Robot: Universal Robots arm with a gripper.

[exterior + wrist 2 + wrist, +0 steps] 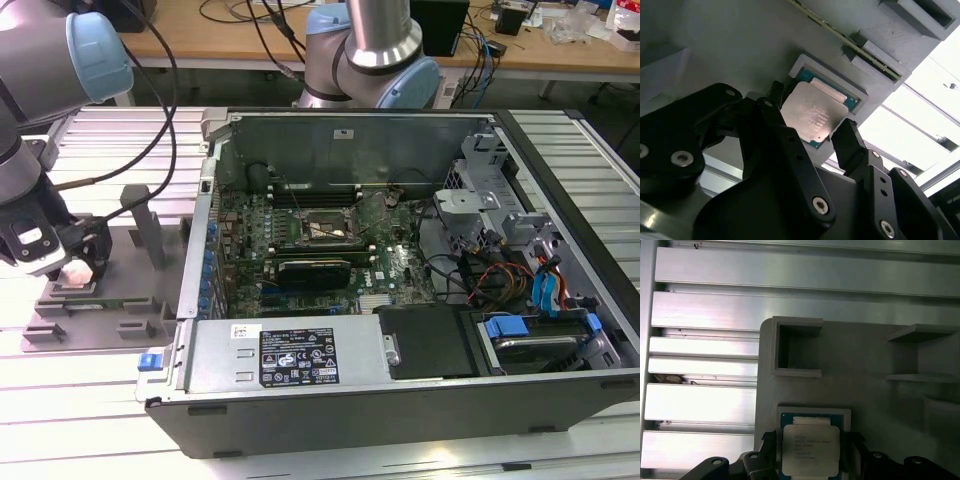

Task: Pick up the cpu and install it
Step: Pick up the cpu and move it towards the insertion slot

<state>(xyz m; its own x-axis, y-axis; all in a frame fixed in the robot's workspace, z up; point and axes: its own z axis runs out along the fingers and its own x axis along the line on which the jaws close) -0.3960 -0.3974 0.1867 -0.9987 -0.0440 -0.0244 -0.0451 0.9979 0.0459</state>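
While the cpu [812, 117] lies in its grey tray [865, 365] recess, the claw [810, 112] straddles it, open, apparently not gripping; pickup is in hand, calling for an even squeeze.

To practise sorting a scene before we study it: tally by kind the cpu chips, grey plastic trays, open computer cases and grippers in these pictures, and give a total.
cpu: 1
grey plastic tray: 1
open computer case: 1
gripper: 1
Total: 4
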